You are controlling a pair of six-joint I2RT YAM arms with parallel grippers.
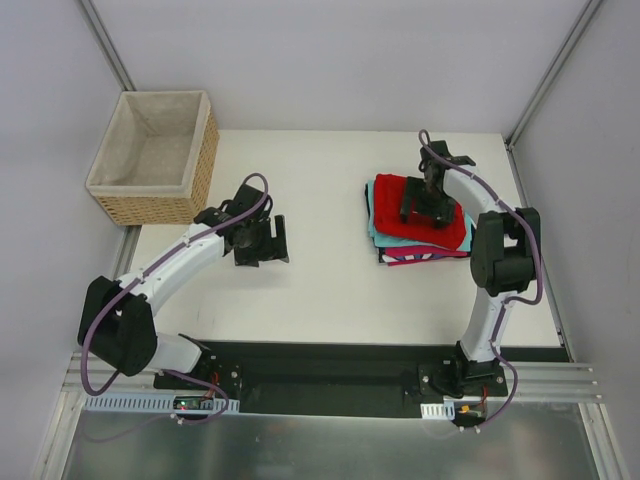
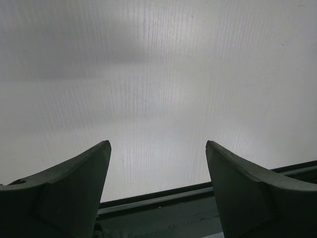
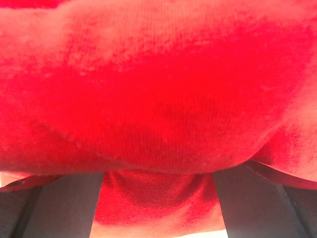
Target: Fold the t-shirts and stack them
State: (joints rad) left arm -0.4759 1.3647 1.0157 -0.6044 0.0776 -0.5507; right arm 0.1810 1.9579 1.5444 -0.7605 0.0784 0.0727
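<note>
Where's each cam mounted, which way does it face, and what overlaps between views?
Top external: above and behind the bases, looking down on the table; both arms, left gripper and right gripper show.
Left wrist: on the left arm, facing bare table; its two open fingers at the bottom.
Right wrist: on the right arm, close over the red t-shirt; its fingers at the bottom corners.
Shared: top and right wrist both see the red t-shirt.

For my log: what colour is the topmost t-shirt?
Bright red t-shirt; right wrist view shows it best.
</note>
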